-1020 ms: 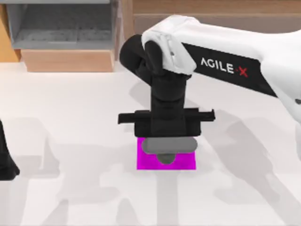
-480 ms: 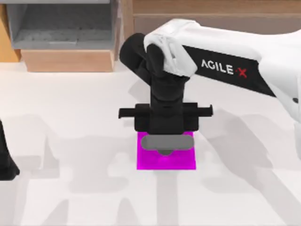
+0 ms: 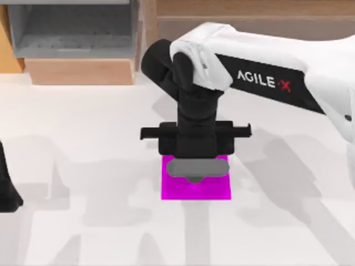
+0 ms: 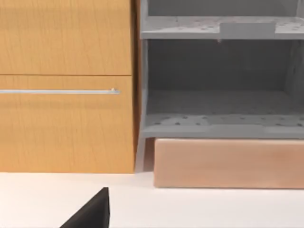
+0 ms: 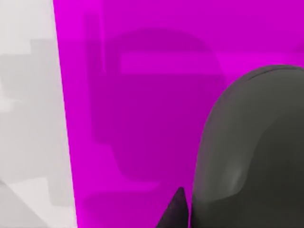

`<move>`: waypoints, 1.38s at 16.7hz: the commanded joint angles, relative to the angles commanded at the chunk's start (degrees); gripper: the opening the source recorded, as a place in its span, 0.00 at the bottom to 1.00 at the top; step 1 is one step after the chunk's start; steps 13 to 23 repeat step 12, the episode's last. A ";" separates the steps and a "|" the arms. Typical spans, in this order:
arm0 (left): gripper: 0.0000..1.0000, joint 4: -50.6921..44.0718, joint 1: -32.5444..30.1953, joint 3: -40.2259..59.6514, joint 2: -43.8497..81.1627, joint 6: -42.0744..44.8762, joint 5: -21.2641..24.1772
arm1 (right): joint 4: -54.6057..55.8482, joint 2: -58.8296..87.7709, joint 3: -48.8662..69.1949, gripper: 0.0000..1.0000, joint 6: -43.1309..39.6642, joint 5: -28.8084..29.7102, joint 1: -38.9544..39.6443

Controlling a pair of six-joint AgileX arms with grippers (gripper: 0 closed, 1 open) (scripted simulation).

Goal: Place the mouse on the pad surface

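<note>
mouse [image 3: 197, 168] over pad [image 3: 196, 186], under right gripper [image 3: 195, 160].

1. The mouse [image 3: 198, 168] is a smooth, plain grey rounded oblong, lying crosswise over the far part of the pad.
2. The pad [image 3: 195, 190] is a flat, thin, bright magenta square on the white table, near its middle.

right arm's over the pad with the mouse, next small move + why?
Probably ease the right tool straight down a touch, then release. The mouse sits over the far part of the pad, and the gripper's shadow falls on the magenta in the right wrist view. Contact can't be confirmed. Left arm idles at the table's left edge.
</note>
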 joint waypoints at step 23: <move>1.00 0.00 0.00 0.00 0.00 0.00 0.00 | 0.00 0.00 0.00 1.00 0.00 0.00 0.00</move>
